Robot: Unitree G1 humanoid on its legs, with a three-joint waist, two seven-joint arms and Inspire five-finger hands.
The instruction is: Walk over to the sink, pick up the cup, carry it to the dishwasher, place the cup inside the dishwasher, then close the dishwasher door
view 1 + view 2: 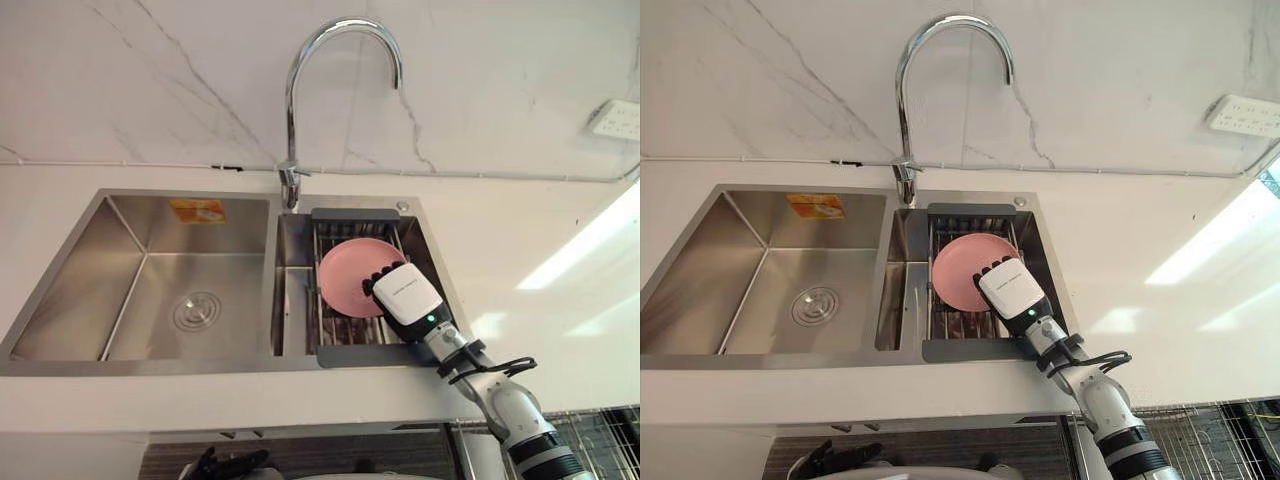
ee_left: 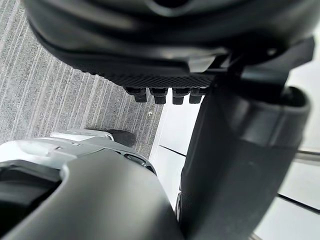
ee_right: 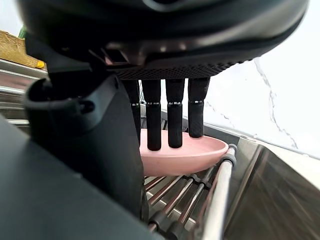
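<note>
A shallow pink dish (image 1: 345, 270) lies on a dark drying rack (image 1: 340, 352) across the sink's right basin; no cup shows. My right hand (image 1: 408, 292) reaches in from the lower right and hovers at the dish's near right rim. In the right wrist view its fingers (image 3: 175, 120) hang straight down over the dish (image 3: 185, 159), tips just above the inside, thumb beside them, open. My left hand (image 1: 232, 465) hangs low below the counter's front edge, its fingers (image 2: 165, 95) relaxed and holding nothing.
A tall chrome tap (image 1: 292, 120) stands behind the divider. The left steel basin (image 1: 190, 300) holds only its drain. White counter (image 1: 520, 250) runs to the right, a wall socket (image 1: 615, 118) above it. A wire basket (image 1: 600, 430) shows below at lower right.
</note>
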